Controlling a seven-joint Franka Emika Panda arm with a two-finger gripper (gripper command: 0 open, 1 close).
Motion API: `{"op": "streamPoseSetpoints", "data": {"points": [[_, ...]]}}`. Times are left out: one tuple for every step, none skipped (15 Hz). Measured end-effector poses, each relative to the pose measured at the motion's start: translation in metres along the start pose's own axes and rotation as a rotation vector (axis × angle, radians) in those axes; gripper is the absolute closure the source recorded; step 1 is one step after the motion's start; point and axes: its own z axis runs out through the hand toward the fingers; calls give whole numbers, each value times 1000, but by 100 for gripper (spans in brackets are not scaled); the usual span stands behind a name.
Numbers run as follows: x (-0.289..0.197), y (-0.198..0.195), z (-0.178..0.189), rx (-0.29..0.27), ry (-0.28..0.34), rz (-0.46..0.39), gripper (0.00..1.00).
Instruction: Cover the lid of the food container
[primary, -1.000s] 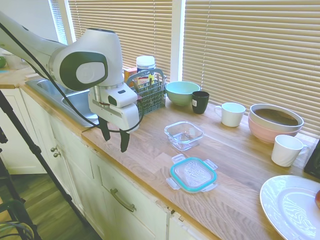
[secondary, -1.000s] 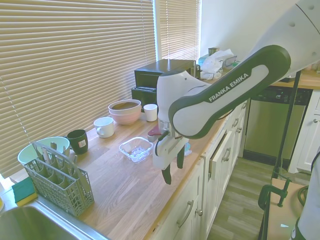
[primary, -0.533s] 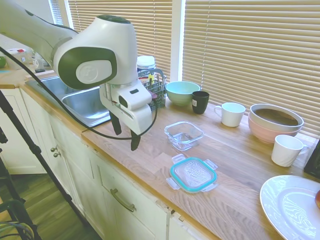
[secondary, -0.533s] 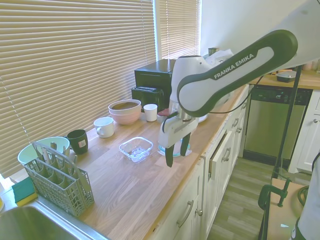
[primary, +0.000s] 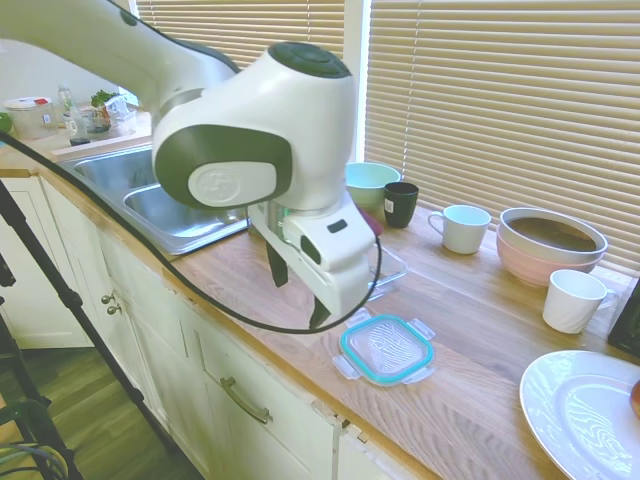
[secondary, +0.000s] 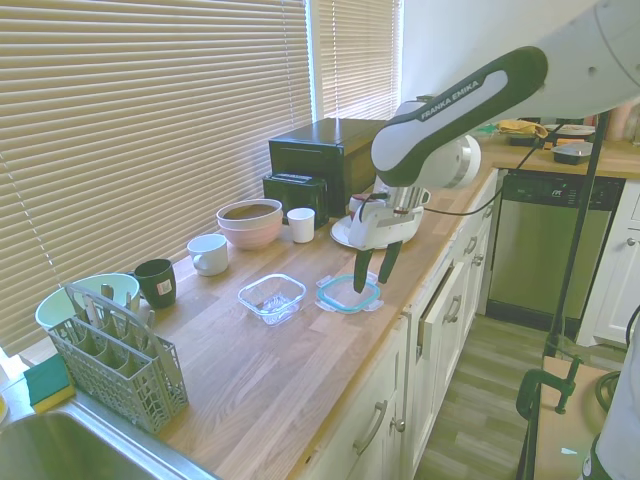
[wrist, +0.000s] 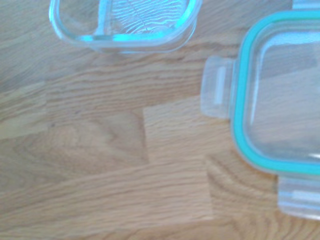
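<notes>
The lid (primary: 386, 349) lies flat on the wooden table (primary: 480, 330) near its front edge, teal seal rim up, its clear snap flaps spread out to the sides. Just beside it, further along the table toward the sink (primary: 175, 205), stands the food container (secondary: 272, 297), an empty clear glass dish, open on top; in the first exterior view the arm hides most of it. The two are close but apart: the wrist view shows a strip of bare wood between the container's wall (wrist: 125, 30) and the lid's nearest flap (wrist: 216, 93).

The gripper (secondary: 372, 272) hangs above the table over bare wood near the front edge, beside the lid, pointing down. Its dark fingers (secondary: 360, 275) stand spread with a clear gap between them and hold nothing; they are off the lid.

Along the window side of the table stand a mint-green bowl (primary: 365, 184), a black mug (primary: 401, 203), a white cup (primary: 465, 228), a pink bowl (primary: 550, 243) and another white cup (primary: 574, 300). A white plate (primary: 580, 412) lies at the far end. A grey cutlery rack (secondary: 115, 365) stands by the sink.
</notes>
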Motion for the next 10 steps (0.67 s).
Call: {"op": "streamPoseSetpoints", "data": {"points": [[15, 2, 0, 9, -11, 0, 0], [30, 6, 3, 16, -24, 1, 0], [45, 12, 7, 25, -37, 1, 0], [57, 18, 11, 35, -48, -1, 0], [67, 25, 14, 45, -58, -6, 0], [76, 30, 16, 56, -68, -12, 0], [84, 33, 16, 67, -73, -14, 0], [91, 37, 16, 74, -81, -14, 0], [100, 42, 15, 75, -85, -9, 0], [109, 49, 15, 74, -85, -1, 0]]}}
